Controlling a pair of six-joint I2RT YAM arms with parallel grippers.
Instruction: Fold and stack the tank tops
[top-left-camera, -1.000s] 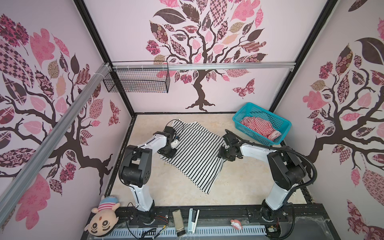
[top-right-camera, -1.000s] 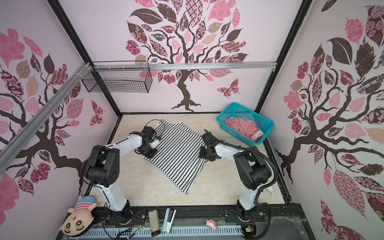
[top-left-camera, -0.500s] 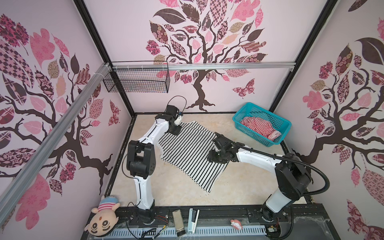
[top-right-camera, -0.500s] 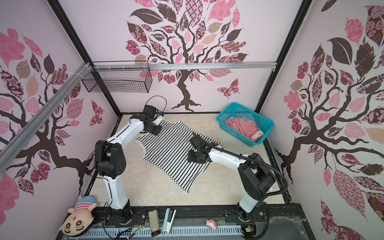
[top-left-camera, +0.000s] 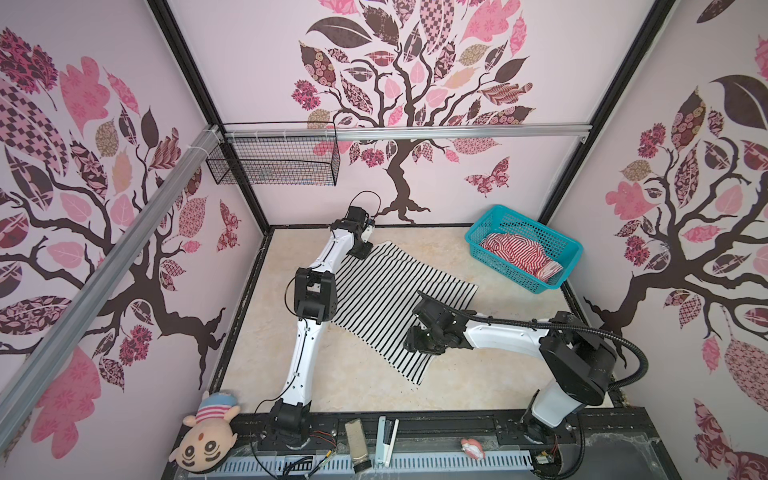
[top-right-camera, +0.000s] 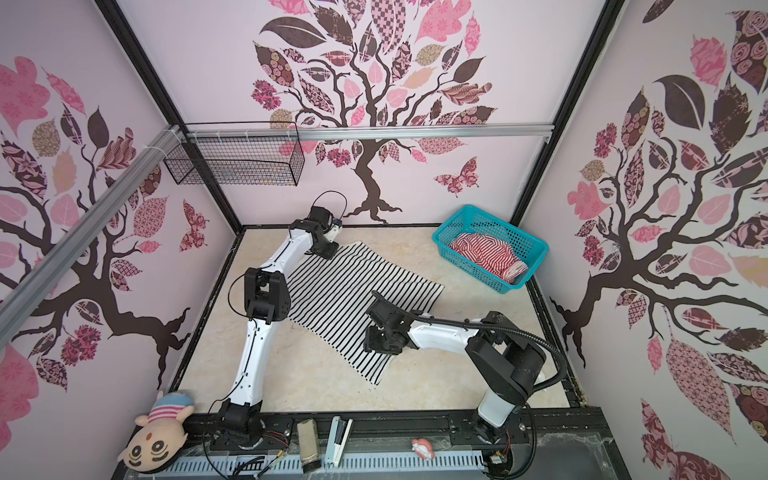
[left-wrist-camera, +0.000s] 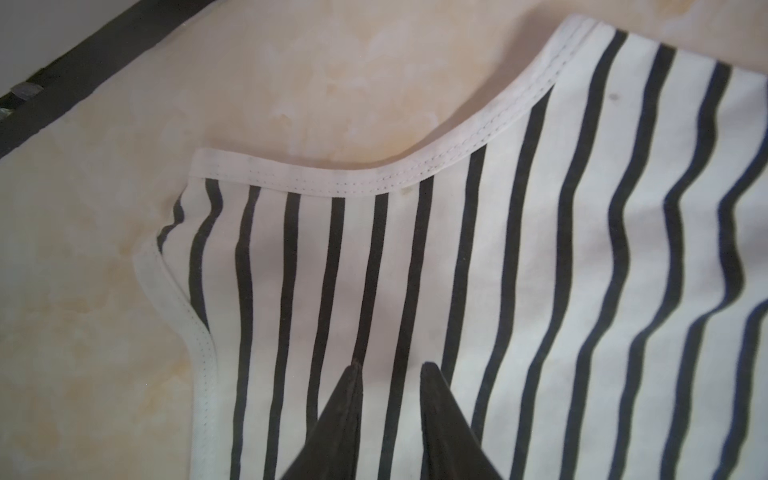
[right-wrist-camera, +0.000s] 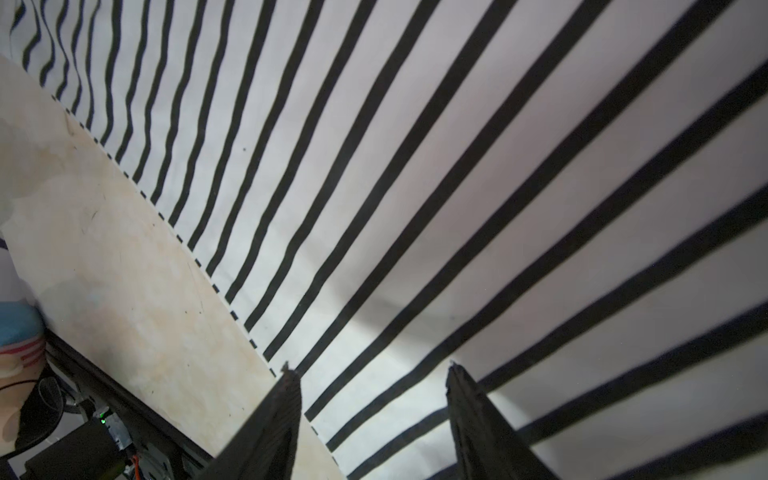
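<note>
Between the narrowly parted fingers (left-wrist-camera: 345, 407) of your left gripper (left-wrist-camera: 390, 365) nothing is pinched; they sit over the black-and-white tank top (left-wrist-camera: 540, 249), near its white-trimmed shoulder strap (left-wrist-camera: 216, 232). Your right gripper (right-wrist-camera: 370, 370) stands wider and empty at the top's side edge.

This light, soft knit lies spread on the table (top-left-camera: 332, 374) and should bunch easily, so take it by the trim or hem corners. The red-and-white tank top (top-left-camera: 515, 251) lies crumpled in the teal basket (top-left-camera: 528, 286). You have no readable labels.

Under my left pincer (left-wrist-camera: 391, 365), the tank top (left-wrist-camera: 540, 249) is black-and-white striped, white-trimmed; at the back right of the table, a red-and-white striped top (top-left-camera: 515, 251) in a teal basket (top-left-camera: 524, 284).
</note>
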